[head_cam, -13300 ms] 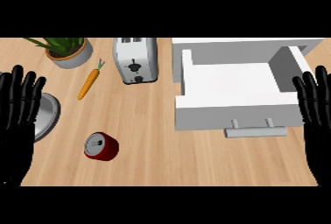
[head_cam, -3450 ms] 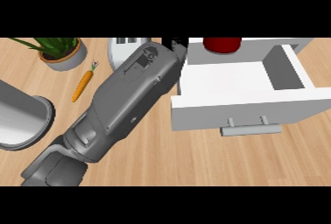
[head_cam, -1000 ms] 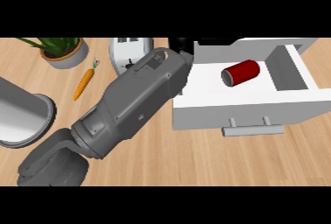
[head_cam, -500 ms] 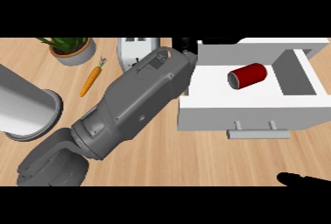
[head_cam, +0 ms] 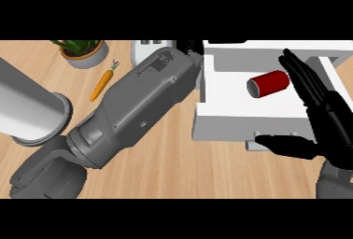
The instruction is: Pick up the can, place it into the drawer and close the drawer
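Inside the drawer the can lay on its side, toward the back right, touching neither hand, so we'd call the placing part done. What was left was the closing.

Our right hand was up at the drawer's right front corner, fingers straight and spread over the right wall, thumb stretched out just in front of the handle. It was released and held nothing. The left forearm ran diagonally across the table to the drawer's back left corner. Of the left hand only a dark bit showed there, so we couldn't tell whether it was released or clenched.

Our guess for the next move: get the right palm flat against the drawer front by the handle and push it straight back. The left arm looked like it sat right along the drawer's left edge, so we figured it should pull clear first or it might get in the way.

Carrot, plant and a grey cylinder sat off to the left, well apart from the action.
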Tool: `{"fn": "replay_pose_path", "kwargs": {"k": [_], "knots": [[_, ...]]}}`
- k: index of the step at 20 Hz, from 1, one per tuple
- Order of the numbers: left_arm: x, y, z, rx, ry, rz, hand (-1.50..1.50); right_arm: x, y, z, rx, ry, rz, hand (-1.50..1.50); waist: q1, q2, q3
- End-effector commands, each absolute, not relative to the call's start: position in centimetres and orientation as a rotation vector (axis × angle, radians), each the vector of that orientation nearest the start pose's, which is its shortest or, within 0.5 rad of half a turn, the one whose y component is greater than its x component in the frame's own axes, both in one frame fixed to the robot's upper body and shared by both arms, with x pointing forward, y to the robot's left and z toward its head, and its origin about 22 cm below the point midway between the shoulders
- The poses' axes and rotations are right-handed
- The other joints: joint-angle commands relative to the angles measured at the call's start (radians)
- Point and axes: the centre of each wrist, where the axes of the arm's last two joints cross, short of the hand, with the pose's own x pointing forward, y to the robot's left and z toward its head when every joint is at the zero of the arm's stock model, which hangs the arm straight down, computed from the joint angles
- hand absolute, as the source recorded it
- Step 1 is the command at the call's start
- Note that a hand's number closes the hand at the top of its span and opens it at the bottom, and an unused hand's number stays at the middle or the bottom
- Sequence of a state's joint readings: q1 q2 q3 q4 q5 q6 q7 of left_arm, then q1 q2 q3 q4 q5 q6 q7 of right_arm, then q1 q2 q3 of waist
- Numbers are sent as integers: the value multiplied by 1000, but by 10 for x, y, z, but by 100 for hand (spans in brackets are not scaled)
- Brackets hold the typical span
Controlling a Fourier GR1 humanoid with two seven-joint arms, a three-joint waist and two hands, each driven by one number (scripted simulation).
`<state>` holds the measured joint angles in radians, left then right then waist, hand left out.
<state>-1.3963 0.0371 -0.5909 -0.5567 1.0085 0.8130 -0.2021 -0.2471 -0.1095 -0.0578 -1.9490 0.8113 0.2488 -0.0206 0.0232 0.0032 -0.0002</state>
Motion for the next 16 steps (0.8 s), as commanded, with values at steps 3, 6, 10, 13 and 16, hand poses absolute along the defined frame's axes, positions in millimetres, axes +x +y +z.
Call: {"fn": "replay_pose_path", "kwargs": {"k": [3,6,10,13,16], "knots": [[418,1,194,-6,-1698,155,-150,313,-202,134,-844,-1855,1023,-150,16,-1,0],[426,22,207,23,-1695,160,-150,325,-197,126,-924,-1806,1142,-150,13,-1,0],[422,43,194,29,-1696,164,-150,346,-205,101,-996,-1734,1158,-150,14,-5,0],[423,54,212,43,-1719,165,-150,358,-182,67,-1029,-1679,1152,-150,30,-4,1],[421,63,207,47,-1702,175,-150,382,-198,67,-1053,-1664,1141,-150,16,-1,1]]}}
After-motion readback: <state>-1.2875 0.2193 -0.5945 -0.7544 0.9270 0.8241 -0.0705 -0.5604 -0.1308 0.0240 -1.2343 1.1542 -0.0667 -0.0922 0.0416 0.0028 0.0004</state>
